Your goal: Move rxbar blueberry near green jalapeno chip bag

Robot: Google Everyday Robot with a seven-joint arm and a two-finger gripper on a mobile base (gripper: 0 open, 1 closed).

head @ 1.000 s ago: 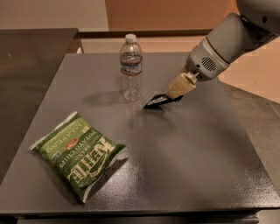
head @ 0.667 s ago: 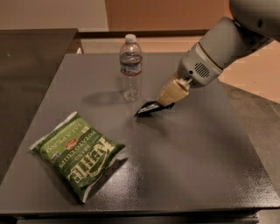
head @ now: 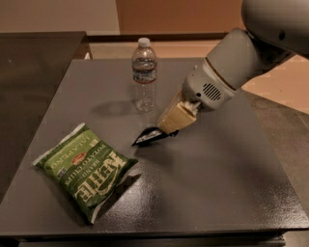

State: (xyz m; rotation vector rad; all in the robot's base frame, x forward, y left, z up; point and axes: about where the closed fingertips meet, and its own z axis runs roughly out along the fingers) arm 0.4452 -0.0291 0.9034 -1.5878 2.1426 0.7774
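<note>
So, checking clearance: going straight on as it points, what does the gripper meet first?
The gripper, mid-table, is releasing a dark navy bar; probably the puffy green chip bag, though depth is unclear.

Plain indoor room, office or lab in kind: a dark grey surface carries a water bottle, a second dark counter stands left of the bottle, tan walls rise behind it. Just right of the bottle the robot's gripper hangs, jaws opening on the rxbar blueberry.
</note>
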